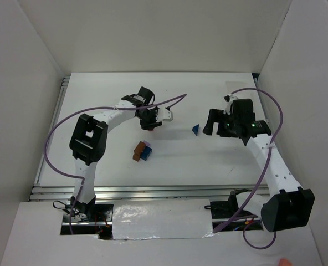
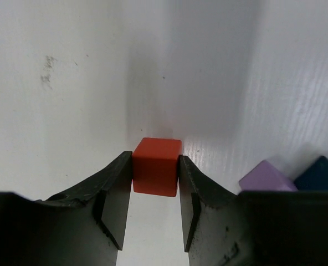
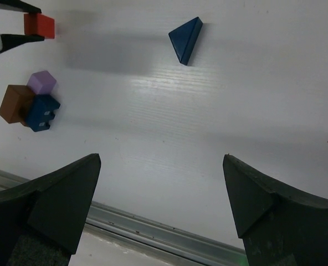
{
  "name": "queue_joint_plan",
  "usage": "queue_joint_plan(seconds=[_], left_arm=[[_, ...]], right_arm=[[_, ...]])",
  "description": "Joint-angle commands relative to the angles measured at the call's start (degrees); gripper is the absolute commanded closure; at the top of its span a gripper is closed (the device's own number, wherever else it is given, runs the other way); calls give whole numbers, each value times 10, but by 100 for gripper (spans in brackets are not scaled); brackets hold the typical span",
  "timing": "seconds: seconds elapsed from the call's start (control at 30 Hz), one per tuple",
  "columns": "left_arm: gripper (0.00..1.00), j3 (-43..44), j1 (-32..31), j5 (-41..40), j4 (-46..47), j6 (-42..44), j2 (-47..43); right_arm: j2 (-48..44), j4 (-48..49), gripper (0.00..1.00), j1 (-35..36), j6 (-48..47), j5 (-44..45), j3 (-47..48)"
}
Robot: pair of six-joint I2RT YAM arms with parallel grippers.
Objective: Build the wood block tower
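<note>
A red block (image 2: 157,166) is held just above the white table, and my left gripper (image 2: 155,159) is shut on it, one finger pressed to each side. In the top view this gripper (image 1: 150,125) is at the table's middle back. Nearer me, a brown block (image 1: 137,151), a pale purple block (image 1: 147,146) and a dark blue block (image 1: 146,154) are pushed together in a cluster. The purple block (image 2: 266,177) shows at the left wrist view's right edge. A dark blue triangular block (image 3: 186,39) lies alone, just left of my right gripper (image 1: 213,126). That gripper (image 3: 161,160) hangs wide open with nothing between its fingers.
A metal rail (image 3: 153,227) runs along the table's near edge. White walls close in the table (image 1: 225,166) on the left, back and right. Purple cables loop over both arms.
</note>
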Motion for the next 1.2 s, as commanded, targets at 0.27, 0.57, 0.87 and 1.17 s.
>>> queue_joint_plan(seconds=[0.27,0.57,0.87,1.17], left_arm=[[100,-37,-38,188,-96,94,-179],[100,-209,-79,234,-11,180,-392],[100,-189,-80,178,-43,101,-373],[100,-148,-82,-4,133,-399,-326]], right_arm=[[-101,218,0,-2,11,-174,-133],[-134,360,0,13,50,-254,-189],[-121,328,0,47,20,-226,-168],[-108,307,0,48,28,-186,-162]])
